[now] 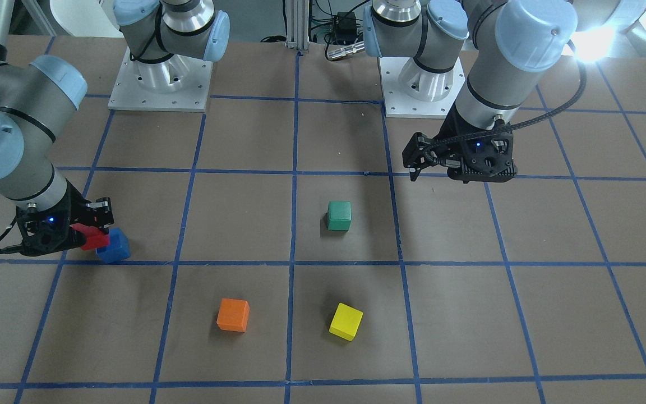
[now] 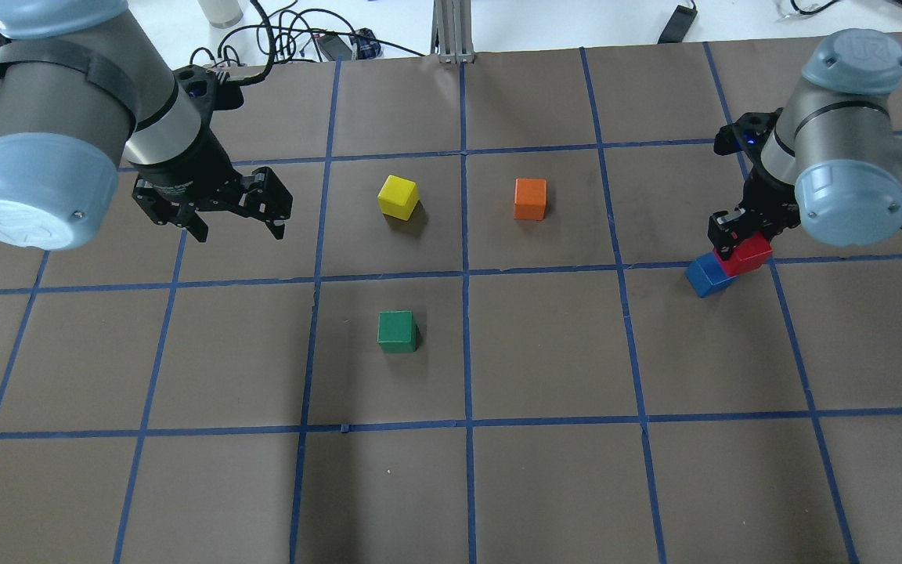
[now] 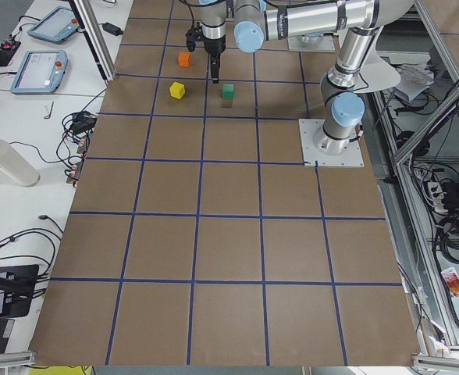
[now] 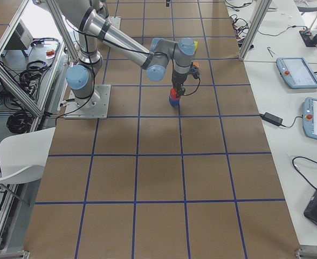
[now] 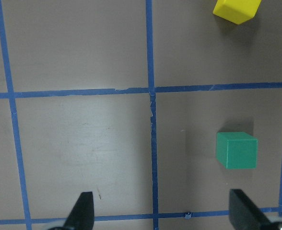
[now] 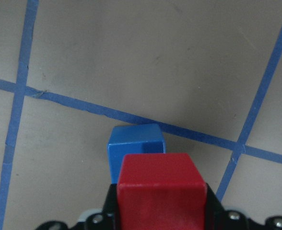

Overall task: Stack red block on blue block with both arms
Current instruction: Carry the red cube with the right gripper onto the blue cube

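Red block [image 6: 161,191], nearest the right wrist lens, sits clamped between the jaws of the right gripper [image 2: 737,243], which are closed on two opposite faces. Blue block [image 6: 134,143] lies on the table [image 2: 545,486] toward the edge on the robot's right, against a blue tape line. The red cube overlaps it only in part; whether the two touch cannot be told.

Step in hand, as judged: placement. A good stack calls for shifting the red cube until it is centred over the blue top face, turning it so the edges run parallel, and lowering it slowly until the faces meet flat. Only then should the jaws part, followed by a straight lift. Releasing while off-centre risks a tip or a nudge to the blue cube.

Left gripper [image 2: 239,223] hangs empty, jaws spread wide, toward the opposite edge. Green block [image 2: 397,331], yellow block [image 2: 398,196] and orange block [image 2: 530,199] lie mid-table, well apart.

Writing: "UR" appears embossed on one joint cap [image 2: 854,55]; the cubes carry no labels.
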You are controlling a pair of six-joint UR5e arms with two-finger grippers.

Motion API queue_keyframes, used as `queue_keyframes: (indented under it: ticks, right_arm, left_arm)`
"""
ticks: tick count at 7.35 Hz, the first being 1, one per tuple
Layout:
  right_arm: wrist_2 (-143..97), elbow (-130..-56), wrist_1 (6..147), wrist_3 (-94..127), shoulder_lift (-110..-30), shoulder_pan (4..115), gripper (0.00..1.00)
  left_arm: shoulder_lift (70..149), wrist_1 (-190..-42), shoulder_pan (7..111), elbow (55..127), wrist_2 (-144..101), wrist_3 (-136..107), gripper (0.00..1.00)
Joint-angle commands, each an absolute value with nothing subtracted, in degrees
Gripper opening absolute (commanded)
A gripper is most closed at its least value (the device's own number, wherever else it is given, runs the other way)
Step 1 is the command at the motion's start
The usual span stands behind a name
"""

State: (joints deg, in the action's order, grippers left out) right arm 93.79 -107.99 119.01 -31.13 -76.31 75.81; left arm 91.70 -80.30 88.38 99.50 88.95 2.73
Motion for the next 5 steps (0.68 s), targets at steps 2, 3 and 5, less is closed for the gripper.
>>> queue_keyframes:
  ticks: [2, 3, 5]
  right_arm:
    - [93.0, -108.0, 119.4, -32.4, -76.3, 77.2, 0.0]
    - [93.0, -108.1, 119.5, -32.6, -75.9, 77.3, 0.0]
    - [93.1, -108.5, 119.5, -32.8, -75.8, 77.3, 0.0]
  left_arm:
    - [91.9, -80.2, 88.4, 99.5, 88.9, 2.6, 1.0]
    - [91.9, -80.2, 88.4, 99.5, 88.9, 2.6, 1.0]
    - [92.0, -80.2, 88.4, 99.5, 88.9, 2.6, 1.0]
